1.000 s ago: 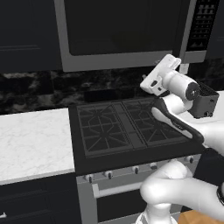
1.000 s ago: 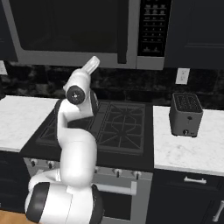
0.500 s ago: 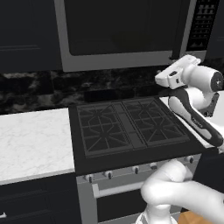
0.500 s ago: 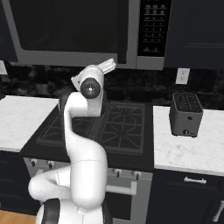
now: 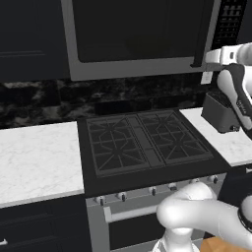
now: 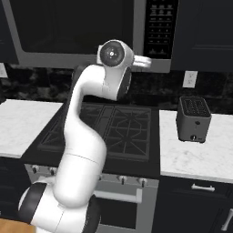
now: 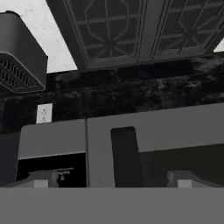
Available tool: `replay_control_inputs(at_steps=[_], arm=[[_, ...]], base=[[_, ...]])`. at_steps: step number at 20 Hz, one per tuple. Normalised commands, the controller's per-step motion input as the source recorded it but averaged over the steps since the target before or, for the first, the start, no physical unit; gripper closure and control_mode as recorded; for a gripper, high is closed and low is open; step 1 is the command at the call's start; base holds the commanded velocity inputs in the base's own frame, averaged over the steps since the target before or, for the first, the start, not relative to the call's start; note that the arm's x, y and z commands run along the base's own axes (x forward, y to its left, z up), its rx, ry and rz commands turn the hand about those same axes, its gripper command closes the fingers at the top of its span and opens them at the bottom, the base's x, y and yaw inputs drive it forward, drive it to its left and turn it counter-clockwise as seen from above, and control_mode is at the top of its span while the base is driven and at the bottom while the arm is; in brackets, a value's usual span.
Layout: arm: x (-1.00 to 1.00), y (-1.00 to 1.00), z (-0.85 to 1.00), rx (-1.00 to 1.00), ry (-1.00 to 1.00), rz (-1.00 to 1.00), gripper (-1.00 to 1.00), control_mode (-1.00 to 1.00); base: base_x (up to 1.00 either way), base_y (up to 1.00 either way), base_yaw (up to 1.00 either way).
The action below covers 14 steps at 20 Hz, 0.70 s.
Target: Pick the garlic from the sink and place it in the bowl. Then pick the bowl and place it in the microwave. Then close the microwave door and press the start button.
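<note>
The microwave [image 5: 138, 69] [image 6: 68, 59] hangs above the stove. Its microwave door [image 5: 133, 29] [image 7: 175, 127] is shut, and nothing can be made out behind the dark glass. A dark bar handle [image 5: 200, 34] [image 6: 139, 27] [image 7: 127, 155] runs along the door's right side, beside the black button panel [image 5: 229, 22] [image 6: 159, 22] [image 7: 50, 164]. My arm is raised with the hand just below the panel. My gripper [image 7: 113, 180] is open with nothing between its fingers, pointing at the microwave's lower frame near the handle. The garlic, the bowl and the sink are out of view.
A black gas stove [image 5: 142, 142] [image 6: 109, 127] sits directly below, with white marble counters [image 5: 34, 157] [image 6: 195, 154] on both sides. A dark grey toaster [image 5: 219, 115] [image 6: 193, 119] [image 7: 19, 52] stands on the right counter, under a wall outlet [image 6: 189, 78].
My arm has swung to the right and risen, carrying the hand from over the stove toward the microwave's button panel. The gripper stays open.
</note>
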Motion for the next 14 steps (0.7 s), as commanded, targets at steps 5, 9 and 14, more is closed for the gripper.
replay_control_inputs(at_steps=[5, 9, 14], arm=[[0.0, -0.6, -0.11, 0.59, -0.02, -0.42, -1.0, -1.0], [0.0, -0.23, -0.07, 0.65, -0.18, -0.53, -1.0, -1.0], [0.04, 0.0, -0.16, 0.67, -0.21, -0.4, -1.0, -1.0]], base=[[0.0, 0.0, 0.0], [0.0, 0.0, 0.0], [0.0, 0.0, 0.0]])
